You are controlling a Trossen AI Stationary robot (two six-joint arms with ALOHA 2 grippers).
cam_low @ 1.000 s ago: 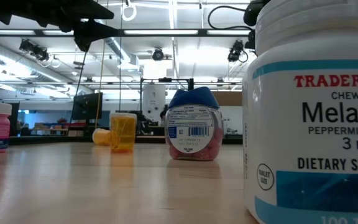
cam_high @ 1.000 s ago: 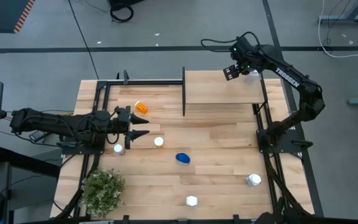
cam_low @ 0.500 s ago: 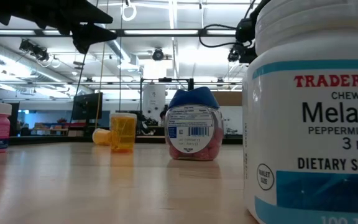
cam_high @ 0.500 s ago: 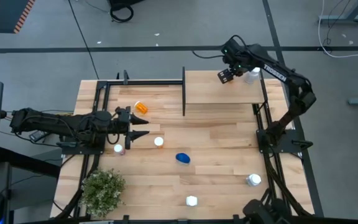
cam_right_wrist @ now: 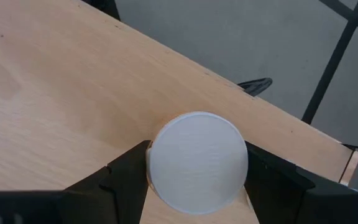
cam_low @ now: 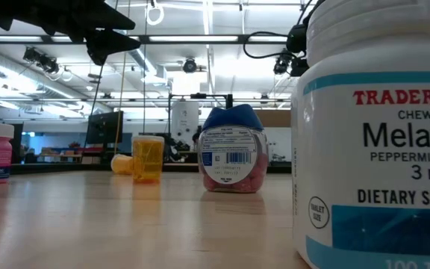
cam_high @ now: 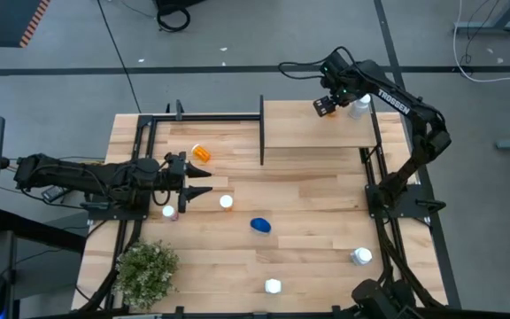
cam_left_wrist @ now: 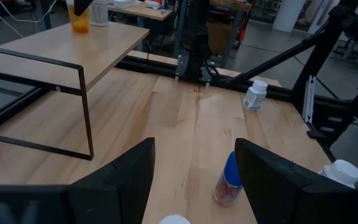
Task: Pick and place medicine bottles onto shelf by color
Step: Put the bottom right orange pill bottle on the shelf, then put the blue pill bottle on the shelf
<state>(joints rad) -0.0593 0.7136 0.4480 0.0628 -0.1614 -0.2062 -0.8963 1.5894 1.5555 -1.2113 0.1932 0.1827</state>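
Note:
The shelf (cam_high: 308, 133) is a light-wood panel at the table's far right. My right gripper (cam_high: 325, 107) is over its far edge, shut on an orange bottle with a white cap (cam_left_wrist: 78, 14). A white bottle (cam_high: 359, 108) stands on the shelf beside it. My left gripper (cam_high: 204, 181) is open above the table's left side. On the tabletop near it are a pinkish bottle (cam_high: 168, 213), an upright white-capped orange bottle (cam_high: 226, 202) and an orange bottle (cam_high: 201, 152) lying on its side. A blue bottle (cam_high: 260, 225) and two white ones (cam_high: 361, 256) (cam_high: 273, 286) stand nearer. My right gripper pinches the orange bottle at its white cap (cam_right_wrist: 160, 168), one finger on each side, coming from above and pointing down. The bottle is upright below the fingers, close to the shelf's far edge (cam_right_wrist: 278, 130). Whether its base rests on the shelf I cannot tell.
A green potted plant (cam_high: 144, 270) stands at the table's near left corner. The shelf's black frame has an upright bar (cam_high: 261, 128) on its left side and a rail (cam_left_wrist: 36, 62) in front of my left gripper. Bare wood (cam_high: 317, 208) lies between the shelf and the nearer bottles.
My right gripper, still shut on the orange bottle, has shifted a little toward the table's left over the shelf's far edge and then part of the way back. Its arm has changed its bend.

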